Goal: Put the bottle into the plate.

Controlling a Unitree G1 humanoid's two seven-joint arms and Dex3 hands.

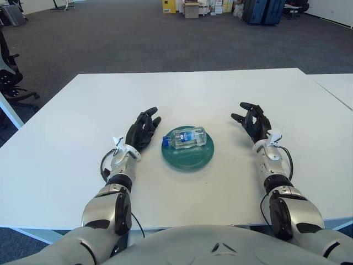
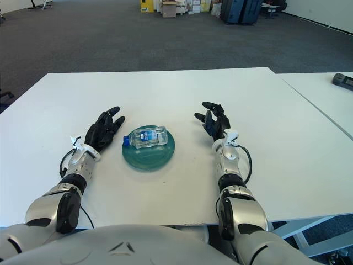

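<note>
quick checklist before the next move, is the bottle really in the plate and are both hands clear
1. Bottle in the plate: ok, it lies on its side across the far half, blue cap toward the robot's left.
2. Bottle fully within the rim: cannot tell, the cap end sits at the left edge.
3. Left hand free of the bottle: ok, fingers relaxed beside the plate's left side, holding nothing.
4. Right hand clear: ok, open, well to the right of the plate, holding nothing.
5. Plate flat on the table: ok, no tilt visible.
</note>
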